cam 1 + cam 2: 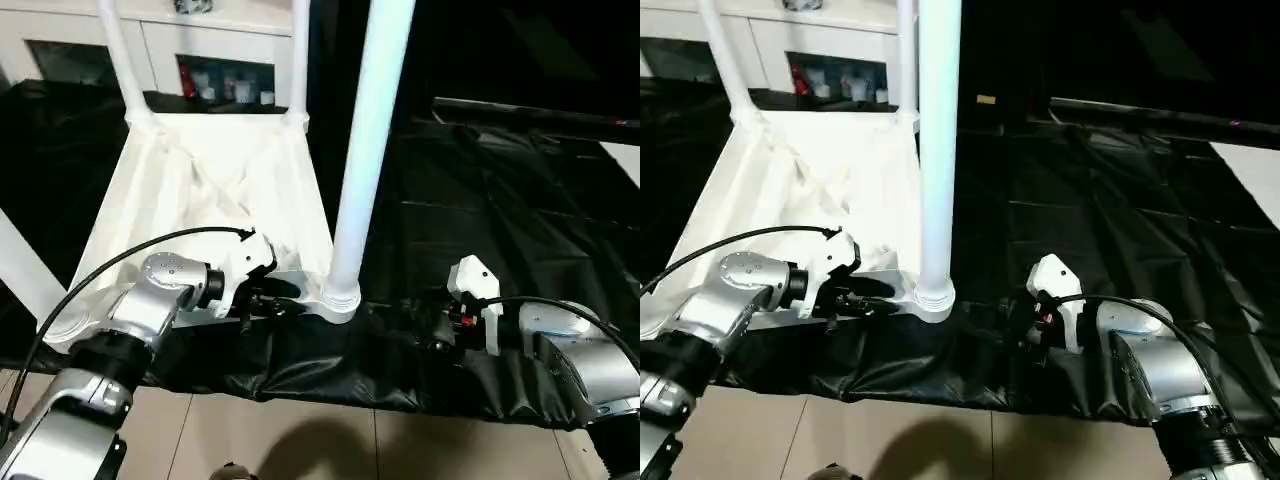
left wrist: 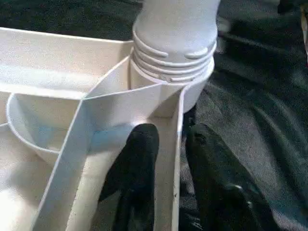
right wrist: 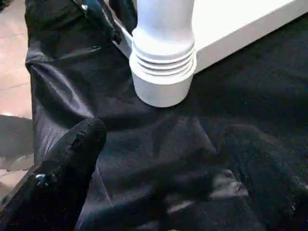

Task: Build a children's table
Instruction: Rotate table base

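Black-draped work table (image 1: 480, 200), white cabinet (image 1: 200, 40) behind, left pincer (image 2: 166, 159) clamping upturned children's table (image 1: 200, 190) rim, right pincer (image 3: 159, 168) seemingly apart

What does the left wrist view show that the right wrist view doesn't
Left wrist view: the left gripper clamps the tabletop's side wall beside the corner socket, one finger inside the ribbed underside, the other outside. Right wrist view: the right gripper's finger hovering apart from the table above the black cover. Both show the near leg seated upright in that socket.
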You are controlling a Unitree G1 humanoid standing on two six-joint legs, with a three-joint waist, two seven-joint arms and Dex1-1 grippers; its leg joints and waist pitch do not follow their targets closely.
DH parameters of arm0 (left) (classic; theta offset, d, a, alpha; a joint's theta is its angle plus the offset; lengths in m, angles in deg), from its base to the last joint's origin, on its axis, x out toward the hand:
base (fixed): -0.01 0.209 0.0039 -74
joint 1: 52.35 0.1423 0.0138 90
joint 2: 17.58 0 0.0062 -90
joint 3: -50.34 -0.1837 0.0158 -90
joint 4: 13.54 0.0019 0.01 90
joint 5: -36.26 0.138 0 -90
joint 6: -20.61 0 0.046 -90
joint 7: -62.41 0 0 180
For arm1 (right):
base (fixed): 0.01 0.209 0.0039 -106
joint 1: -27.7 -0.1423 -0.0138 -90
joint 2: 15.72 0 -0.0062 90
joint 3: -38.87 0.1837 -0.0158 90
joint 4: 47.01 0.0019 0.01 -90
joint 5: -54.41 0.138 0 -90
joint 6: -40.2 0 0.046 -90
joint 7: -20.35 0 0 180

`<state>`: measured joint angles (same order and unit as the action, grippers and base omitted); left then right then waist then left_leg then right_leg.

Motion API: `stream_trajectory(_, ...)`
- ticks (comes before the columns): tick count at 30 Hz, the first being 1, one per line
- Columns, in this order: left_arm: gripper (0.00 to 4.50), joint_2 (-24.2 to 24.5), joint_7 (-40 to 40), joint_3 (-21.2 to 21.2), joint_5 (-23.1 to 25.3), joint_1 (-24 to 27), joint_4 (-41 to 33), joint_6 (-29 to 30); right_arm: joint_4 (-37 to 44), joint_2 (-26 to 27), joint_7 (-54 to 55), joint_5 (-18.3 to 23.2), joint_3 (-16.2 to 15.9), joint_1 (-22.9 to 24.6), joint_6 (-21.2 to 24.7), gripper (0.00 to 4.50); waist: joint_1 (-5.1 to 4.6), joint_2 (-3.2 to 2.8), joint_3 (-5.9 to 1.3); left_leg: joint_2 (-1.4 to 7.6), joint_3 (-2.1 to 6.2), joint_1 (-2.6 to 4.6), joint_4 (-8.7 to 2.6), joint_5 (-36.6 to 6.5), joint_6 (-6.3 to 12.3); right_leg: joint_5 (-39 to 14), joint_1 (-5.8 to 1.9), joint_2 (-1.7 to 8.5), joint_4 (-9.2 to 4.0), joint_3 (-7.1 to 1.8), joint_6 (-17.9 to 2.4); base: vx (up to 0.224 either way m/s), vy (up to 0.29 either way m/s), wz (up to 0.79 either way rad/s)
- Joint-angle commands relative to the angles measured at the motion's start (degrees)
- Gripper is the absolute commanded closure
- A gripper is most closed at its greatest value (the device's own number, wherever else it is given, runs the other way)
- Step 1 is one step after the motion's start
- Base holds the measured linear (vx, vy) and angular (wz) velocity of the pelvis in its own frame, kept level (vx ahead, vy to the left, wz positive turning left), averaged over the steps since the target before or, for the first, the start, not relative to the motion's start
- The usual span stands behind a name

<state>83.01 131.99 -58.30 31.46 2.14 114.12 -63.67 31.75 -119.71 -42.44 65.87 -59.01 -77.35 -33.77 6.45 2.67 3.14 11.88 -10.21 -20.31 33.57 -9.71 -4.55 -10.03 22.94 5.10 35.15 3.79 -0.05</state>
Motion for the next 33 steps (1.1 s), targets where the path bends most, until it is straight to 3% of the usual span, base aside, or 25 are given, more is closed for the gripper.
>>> stream_trajectory(1, 3.47, 0.9, 0.1, -1.3, 2.0, -0.2, 1.8, -0.2, 1.8, -1.1, 0.2, -0.1, -0.2, 0.5, 0.5, 0.0, 0.22, -0.37, -3.11, 1.23, 0.83, 0.68, -4.66, -22.4, -0.97, -27.7, -1.87, 3.4, -5.91, -2.18, -6.8, 0.0, 0.0, 0.0)
stream_trajectory(6, 3.91, 1.6, 0.9, -2.0, 3.1, -0.5, 2.5, -0.4, 1.7, -0.8, 0.3, -0.1, -0.5, -0.1, 0.7, 0.0, 0.23, -0.34, -3.25, 1.3, 0.77, 0.5, -4.67, -21.3, -0.75, -24.6, -1.97, 3.31, -5.48, -2.21, -8.0, 0.0, 0.0, 0.0)
stream_trajectory(14, 4.45, 2.6, 2.6, -0.3, 2.3, 0.2, 1.4, -0.6, 0.4, 0.4, 0.0, -0.2, -1.2, -1.7, -0.2, 0.0, 0.1, -0.02, -3.22, 1.33, 0.72, 0.45, -4.7, -20.6, -0.58, -25.0, -1.94, 3.39, -5.44, -2.24, -7.9, 0.0, 0.0, 0.0)
stream_trajectory(19, 4.45, 2.9, 2.7, 1.4, 0.5, 1.4, -1.2, 1.0, 0.2, 0.4, -0.2, -0.2, -1.6, -2.0, -0.4, 0.0, 0.01, -0.16, -3.33, 1.54, 0.71, 0.35, -4.82, -19.8, -0.78, -21.1, -2.07, 3.32, -4.85, -2.31, -9.3, 0.0, 0.0, 0.0)
stream_trajectory(20, 4.05, 3.0, 3.4, 2.3, -0.9, 1.9, -2.4, 2.6, 0.2, 0.4, -0.3, -0.2, -1.6, -2.1, -0.4, 0.0, -0.03, -0.17, -3.38, 1.48, 0.62, 0.29, -4.76, -19.3, -0.71, -19.9, -2.15, 3.31, -4.74, -2.34, -9.8, 0.0, 0.0, 0.0)
stream_trajectory(21, 3.94, 3.0, 3.4, 2.6, -1.2, 2.0, -2.6, 2.6, 0.1, 0.4, -0.3, -0.2, -1.6, -2.1, -0.4, 0.0, -0.1, 0.05, -3.4, 1.43, 0.59, 0.17, -4.74, -18.5, -0.48, -19.1, -2.26, 3.3, -4.6, -2.34, -10.1, 0.0, 0.0, 0.0)
stream_trajectory(26, 3.9, 4.2, 3.4, 2.6, -0.2, 2.9, -2.5, 0.4, -0.4, 0.5, -0.4, -0.3, -2.0, -2.4, -0.8, 0.0, -0.09, 0.02, -3.36, 1.32, 0.4, 0.23, -4.65, -17.6, 0.06, -19.0, -2.19, 3.22, -4.75, -2.38, -9.9, 0.0, 0.0, 0.0)
stream_trajectory(33, 3.9, 5.2, 4.0, 2.8, 0.5, 3.5, -1.6, 0.4, -0.8, 0.6, -0.4, -0.4, -2.2, -2.7, -1.1, 0.0, 0.15, -0.09, -3.21, 1.42, 0.44, 0.47, -4.81, -19.1, -0.58, -20.8, -2.02, 3.26, -4.92, -2.41, -9.4, 0.0, 0.0, 0.0)
